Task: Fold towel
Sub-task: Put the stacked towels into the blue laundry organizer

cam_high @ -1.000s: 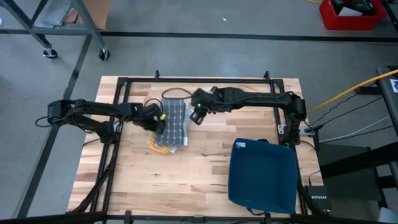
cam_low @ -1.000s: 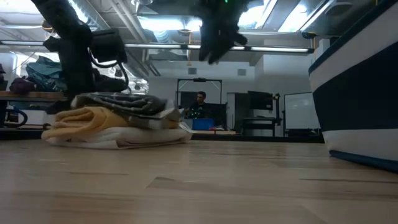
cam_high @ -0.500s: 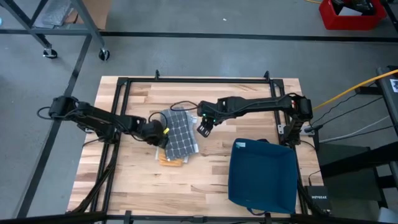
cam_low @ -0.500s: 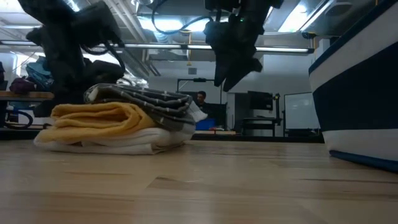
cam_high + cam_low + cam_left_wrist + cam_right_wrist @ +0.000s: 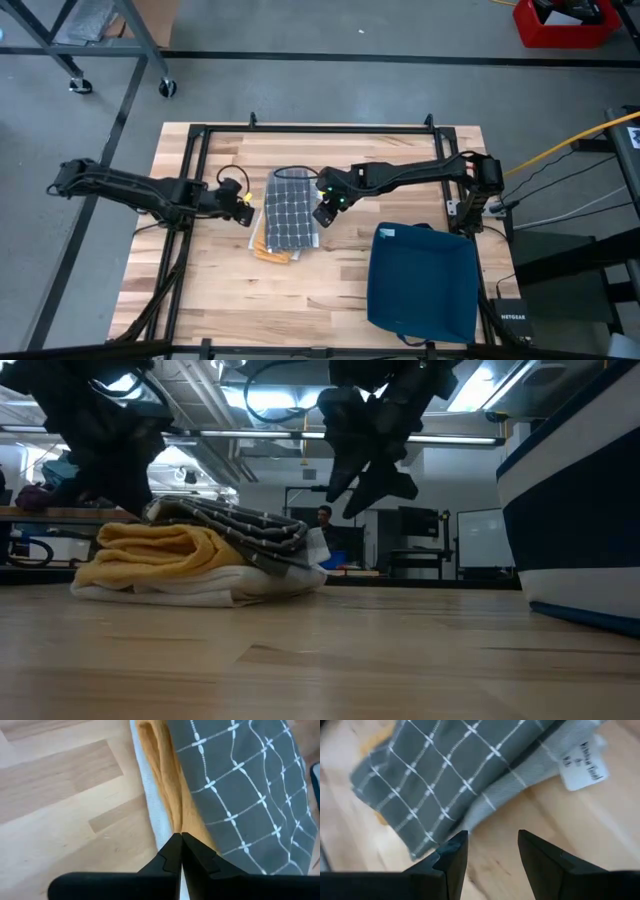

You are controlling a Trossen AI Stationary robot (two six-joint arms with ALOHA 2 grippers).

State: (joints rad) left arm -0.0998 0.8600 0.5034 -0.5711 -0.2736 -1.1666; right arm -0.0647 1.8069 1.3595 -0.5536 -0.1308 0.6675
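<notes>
A stack of folded towels [image 5: 288, 212] lies on the wooden table: white at the bottom, yellow [image 5: 160, 548] in the middle, grey checked [image 5: 450, 765] on top. The white towel rests flat on the boards. My left gripper [image 5: 246, 208] is shut at the stack's left edge, its tips [image 5: 180, 840] pointing at the seam between the white [image 5: 152, 805] and yellow [image 5: 172, 785] towels. My right gripper [image 5: 322, 213] is open at the stack's right edge, raised off the table [image 5: 370, 485]. In its wrist view [image 5: 492, 845] the grey towel's white label [image 5: 582, 767] shows. My left gripper's shut fingertips [image 5: 172, 851] slant down from the table's left at the stack's left edge, where white and yellow meet [image 5: 169, 822]. I cannot tell whether they touch the cloth.
A dark blue fabric bin [image 5: 420, 280] stands at the table's near right and fills the right of the low view [image 5: 580, 510]. A black frame rail [image 5: 320, 128] runs along the far edge. Bare boards lie near and left of the stack. A person [image 5: 322, 520] sits far behind the table.
The whole stack has slid toward the table's near edge and a little right. My left gripper went with it toward the near edge, then drew back toward the left. My right gripper moved toward the near edge and down, to the stack's right edge.
</notes>
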